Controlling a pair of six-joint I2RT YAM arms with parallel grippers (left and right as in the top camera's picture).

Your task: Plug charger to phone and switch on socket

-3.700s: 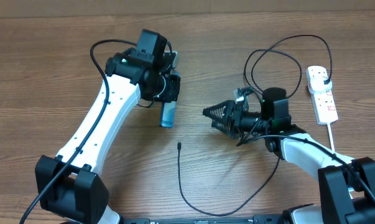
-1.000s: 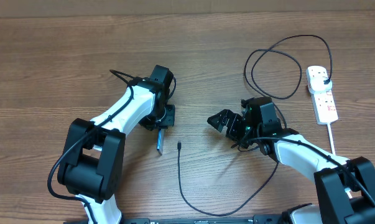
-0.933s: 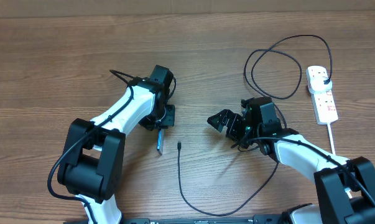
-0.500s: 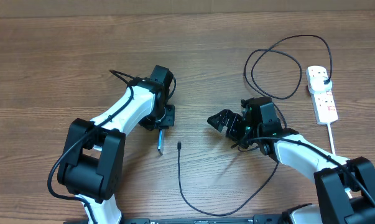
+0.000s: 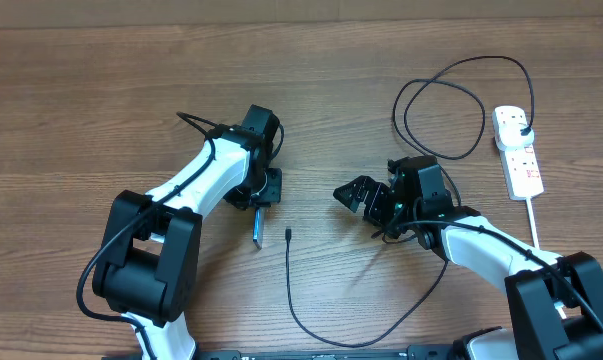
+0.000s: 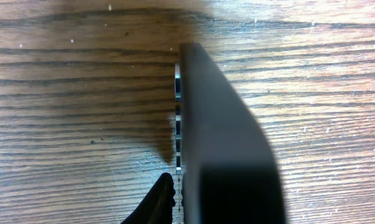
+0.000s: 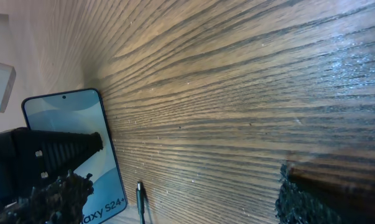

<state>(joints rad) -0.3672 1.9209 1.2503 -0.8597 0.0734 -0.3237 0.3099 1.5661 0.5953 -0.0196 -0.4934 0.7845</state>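
The left jaws are closing on the phone (image 5: 258,226), which stands on its long edge near the middle of the surface (image 5: 81,90), slightly toward the left edge. From overhead the phone shows only as a thin dark and blue sliver. In the left wrist view it is a dark slab seen edge-on. The right wrist view shows its lit blue screen facing the right jaws, with one black finger (image 7: 56,148) of the left jaws reaching across the glass.

The right jaws are spread wide and grasp nothing. They sit low over the middle of the surface, aimed at the phone and apart from it.

The charger (image 5: 293,300) lies loose on the wood. Its connector tip (image 5: 288,235) rests just beside the phone's end nearest the front edge, with a small gap between them. The cable runs toward the front edge, bends right, then loops up toward the far right corner. Its plug head (image 5: 522,124) sits in the far end of the socket (image 5: 526,172), which lies along the right edge.
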